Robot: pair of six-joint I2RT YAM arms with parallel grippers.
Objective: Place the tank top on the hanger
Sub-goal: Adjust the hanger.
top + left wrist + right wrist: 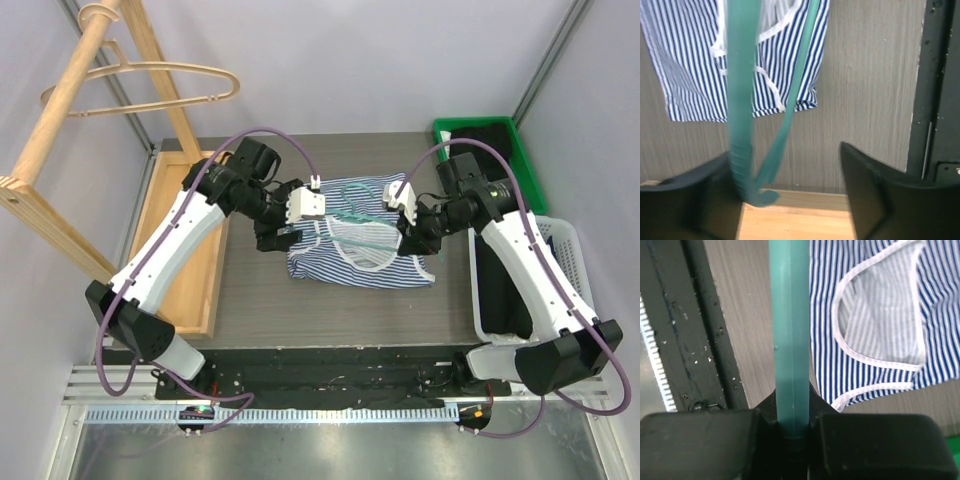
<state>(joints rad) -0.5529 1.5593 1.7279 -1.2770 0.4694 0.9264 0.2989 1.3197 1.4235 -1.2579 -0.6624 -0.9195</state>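
The striped tank top [350, 262] lies crumpled flat on the grey table, with the teal hanger [358, 214] held just above its upper part. My right gripper [400, 215] is shut on one end of the hanger; in the right wrist view the teal bar [790, 340] runs straight out from between the closed jaws [792, 427], the tank top [865, 315] below to the right. My left gripper [322, 208] stands open at the other end: the hanger [742, 100] leans against the left finger [690, 200], well apart from the right finger [880, 200].
A wooden rack with a tan hanger [140, 85] stands at the back left, above a wooden tray [190, 250]. A green bin [495, 150] sits at the back right. A white basket [560, 250] at the right holds a black garment.
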